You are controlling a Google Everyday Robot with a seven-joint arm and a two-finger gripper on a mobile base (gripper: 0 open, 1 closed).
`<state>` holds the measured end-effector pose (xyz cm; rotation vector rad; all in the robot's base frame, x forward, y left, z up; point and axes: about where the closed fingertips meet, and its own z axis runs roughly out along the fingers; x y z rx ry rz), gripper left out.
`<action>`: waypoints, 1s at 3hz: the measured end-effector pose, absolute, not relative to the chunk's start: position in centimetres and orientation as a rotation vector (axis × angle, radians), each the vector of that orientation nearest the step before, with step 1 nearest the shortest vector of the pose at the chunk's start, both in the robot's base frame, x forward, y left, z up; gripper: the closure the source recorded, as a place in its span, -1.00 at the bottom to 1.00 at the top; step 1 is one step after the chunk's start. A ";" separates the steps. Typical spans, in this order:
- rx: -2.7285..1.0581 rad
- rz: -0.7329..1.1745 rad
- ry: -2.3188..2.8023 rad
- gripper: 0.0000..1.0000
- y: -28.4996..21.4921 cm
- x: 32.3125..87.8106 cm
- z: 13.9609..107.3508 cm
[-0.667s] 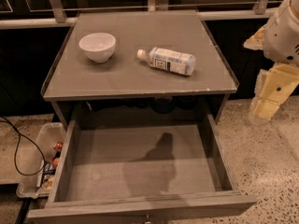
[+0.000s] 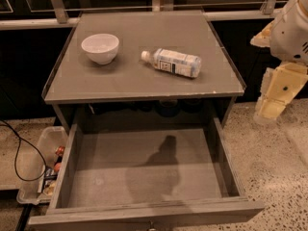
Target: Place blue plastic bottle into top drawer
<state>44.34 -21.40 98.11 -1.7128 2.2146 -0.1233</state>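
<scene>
**Blue plastic bottle (image 2: 172, 62) not yet moved to open top drawer (image 2: 101, 172)**

Lying on its side on the cabinet top (image 2: 216, 47), white cap pointing toward a white bowl (image 2: 100, 47) nearby, the bottle is untouched. The drawer below stands pulled out, ready to receive it. The gripper (image 2: 267, 114) hangs off the cabinet's right side, well apart from the bottle; it is open. Reaching, grasping, carrying and release all appear to remain.

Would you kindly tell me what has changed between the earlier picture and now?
Nothing has visibly changed except for a slight shift of the gripper. The gripper hangs to the right of the cabinet, apart from the blue plastic bottle, which lies on the cabinet top beside the white bowl as before. The top drawer stays open.
</scene>
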 end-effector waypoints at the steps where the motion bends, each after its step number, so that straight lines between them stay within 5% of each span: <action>1: -1.678 -0.113 2.148 -1.00 -20.7 46.5 98.9; 3: -1.556 0.072 1.991 -1.00 -19.4 53.2 98.2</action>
